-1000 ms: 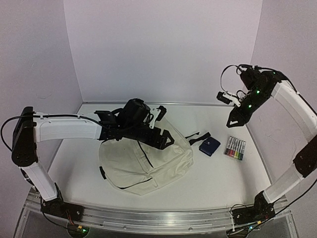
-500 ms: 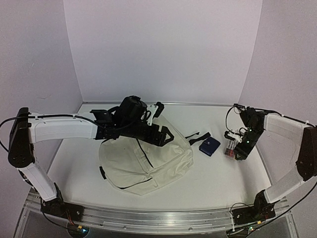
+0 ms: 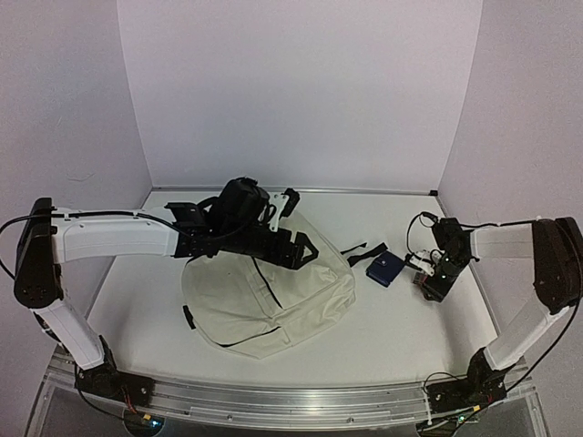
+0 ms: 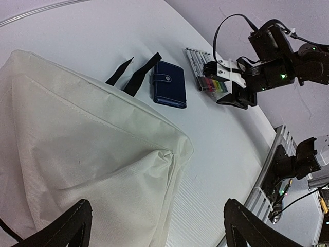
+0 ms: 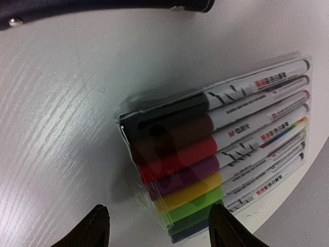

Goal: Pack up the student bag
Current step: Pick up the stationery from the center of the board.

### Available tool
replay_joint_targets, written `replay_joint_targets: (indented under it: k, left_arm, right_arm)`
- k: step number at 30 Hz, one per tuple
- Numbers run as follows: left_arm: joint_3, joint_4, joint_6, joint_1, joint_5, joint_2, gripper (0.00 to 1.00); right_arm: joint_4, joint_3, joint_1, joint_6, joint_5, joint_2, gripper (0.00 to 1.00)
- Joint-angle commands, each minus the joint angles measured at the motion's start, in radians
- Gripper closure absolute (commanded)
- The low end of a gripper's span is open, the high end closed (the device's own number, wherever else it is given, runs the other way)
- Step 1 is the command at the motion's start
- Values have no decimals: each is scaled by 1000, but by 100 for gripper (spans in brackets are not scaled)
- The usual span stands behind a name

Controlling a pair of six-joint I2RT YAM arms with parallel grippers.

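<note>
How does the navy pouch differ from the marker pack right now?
The navy pouch is opaque, dark and snap-closed; the marker pack is clear, showing many-coloured caps. The right gripper hangs open over the marker pack; nothing is over the navy pouch. Both lie flat on the table, outside the student bag.

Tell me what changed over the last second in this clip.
The right gripper swung down from high up on the right to the marker pack, and now sits open astride its end without having lifted it. The left gripper, open over the student bag, barely shifted. The bag, navy pouch and markers lie where they were.
</note>
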Motion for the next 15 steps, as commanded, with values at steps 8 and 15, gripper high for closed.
replay_joint_targets:
  k: [8, 15]
  left_arm:
    - [0, 23, -9, -2, -26, -53, 11]
    - [19, 18, 0, -2, -19, -37, 11]
  right_arm:
    - [257, -164, 98, -33, 153, 34, 86]
    - [16, -41, 117, 26, 111, -152, 100]
